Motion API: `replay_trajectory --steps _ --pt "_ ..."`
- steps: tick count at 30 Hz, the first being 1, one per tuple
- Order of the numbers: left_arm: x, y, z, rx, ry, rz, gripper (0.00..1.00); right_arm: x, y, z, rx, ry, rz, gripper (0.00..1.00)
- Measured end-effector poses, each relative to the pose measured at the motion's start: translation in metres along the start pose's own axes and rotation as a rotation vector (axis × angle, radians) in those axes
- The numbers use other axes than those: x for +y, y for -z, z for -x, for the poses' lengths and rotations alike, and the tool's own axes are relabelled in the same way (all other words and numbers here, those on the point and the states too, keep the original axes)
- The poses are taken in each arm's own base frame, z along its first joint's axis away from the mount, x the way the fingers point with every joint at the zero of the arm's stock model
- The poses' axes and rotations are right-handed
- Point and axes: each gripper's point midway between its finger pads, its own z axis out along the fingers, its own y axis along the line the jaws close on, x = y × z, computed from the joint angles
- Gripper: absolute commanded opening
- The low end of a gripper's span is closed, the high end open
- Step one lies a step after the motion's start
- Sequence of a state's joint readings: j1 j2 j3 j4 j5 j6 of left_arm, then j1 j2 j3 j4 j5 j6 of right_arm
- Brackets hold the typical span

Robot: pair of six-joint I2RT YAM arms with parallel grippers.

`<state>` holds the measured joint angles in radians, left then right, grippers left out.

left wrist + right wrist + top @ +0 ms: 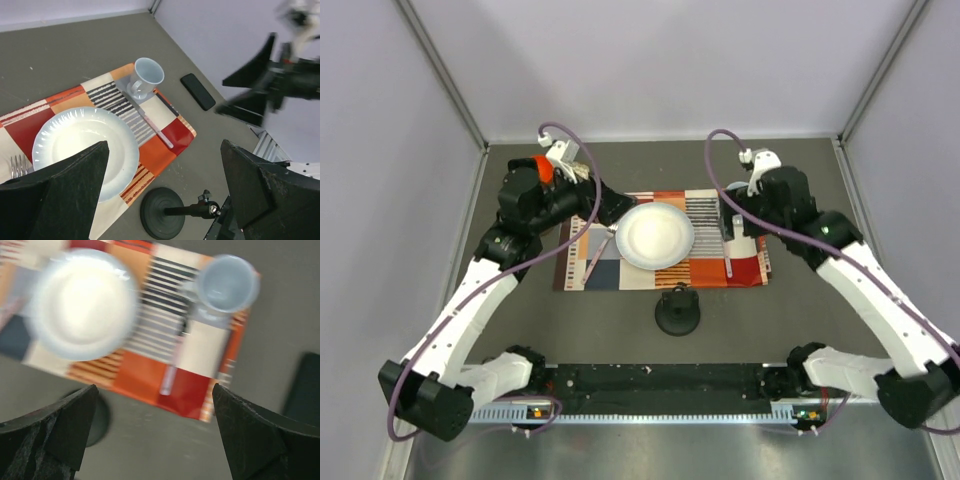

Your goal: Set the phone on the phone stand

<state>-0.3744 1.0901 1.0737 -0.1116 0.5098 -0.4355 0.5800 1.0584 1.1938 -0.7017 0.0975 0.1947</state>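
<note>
The phone (198, 91) is a flat black slab lying on the grey table right of the placemat. Its dark edge also shows at the right of the blurred right wrist view (303, 385). In the top view my right arm hides it. The black phone stand on a round black base is in front of the placemat. My left gripper (162, 195) is open and empty above the plate's far left edge. My right gripper (155, 435) is open and empty, above the placemat's right end (735, 225), left of the phone.
A checked orange placemat (705, 268) carries a white plate (656, 236), a pale blue cup (146, 76), a knife (156, 130) and a fork (18, 165). The phone stand, a black round-based post with a clamp head (677, 311), stands in front of the mat. Grey walls enclose the table.
</note>
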Motion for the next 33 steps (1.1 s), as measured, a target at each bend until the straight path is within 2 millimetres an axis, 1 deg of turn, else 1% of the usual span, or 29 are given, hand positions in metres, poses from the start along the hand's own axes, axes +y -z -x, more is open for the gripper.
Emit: replay_trajectory --steps 2,4,5,8,9,10,12,14,17,20,21,24,28,30,33 --pt "-0.008 0.006 0.006 -0.025 -0.006 -0.018 0.98 -0.044 -0.016 -0.007 0.093 0.031 -0.151 0.99" --pt "-0.015 0.011 0.013 -0.052 -0.022 -0.029 0.98 -0.084 -0.024 -0.022 0.204 0.063 -0.271 0.99" --pt "-0.017 0.014 0.016 -0.063 -0.028 -0.033 0.98 -0.100 -0.026 -0.028 0.244 0.068 -0.314 0.99" --pt "-0.021 0.016 0.020 -0.081 -0.038 -0.039 0.98 -0.158 -0.024 -0.051 0.382 0.027 -0.439 0.99" --pt "-0.021 0.016 0.020 -0.081 -0.039 -0.041 0.98 -0.181 -0.021 -0.060 0.430 0.000 -0.477 0.99" --pt "-0.021 0.015 0.019 -0.077 -0.037 -0.042 0.98 -0.193 -0.021 -0.064 0.453 -0.015 -0.495 0.99" --pt "-0.021 0.010 0.015 -0.060 -0.024 -0.049 0.98 -0.225 -0.018 -0.077 0.507 -0.063 -0.521 0.99" --pt "-0.021 0.005 0.008 -0.032 0.001 -0.064 0.98 -0.249 -0.020 -0.088 0.539 -0.107 -0.525 0.99" --pt "-0.029 -0.003 -0.005 0.009 0.023 -0.095 0.98 -0.278 -0.030 -0.101 0.568 -0.197 -0.497 0.99" --pt "-0.047 -0.007 -0.018 0.052 0.018 -0.144 0.98 -0.309 -0.044 -0.113 0.587 -0.233 -0.479 0.99" --pt "-0.052 -0.007 -0.022 0.062 0.015 -0.157 0.98 -0.314 -0.046 -0.115 0.593 -0.230 -0.471 0.99" --pt "-0.065 -0.008 -0.030 0.090 0.005 -0.200 0.98 -0.320 -0.057 -0.123 0.613 -0.203 -0.414 0.99" --pt "-0.070 -0.010 -0.038 0.115 0.002 -0.216 0.98 -0.321 -0.069 -0.130 0.621 -0.174 -0.325 0.99" --pt "-0.072 -0.012 -0.042 0.133 -0.005 -0.219 0.98 -0.325 -0.072 -0.136 0.631 -0.179 -0.299 0.99" --pt "-0.077 -0.014 -0.049 0.160 -0.011 -0.230 0.98 -0.337 -0.072 -0.147 0.647 -0.190 -0.296 0.99"
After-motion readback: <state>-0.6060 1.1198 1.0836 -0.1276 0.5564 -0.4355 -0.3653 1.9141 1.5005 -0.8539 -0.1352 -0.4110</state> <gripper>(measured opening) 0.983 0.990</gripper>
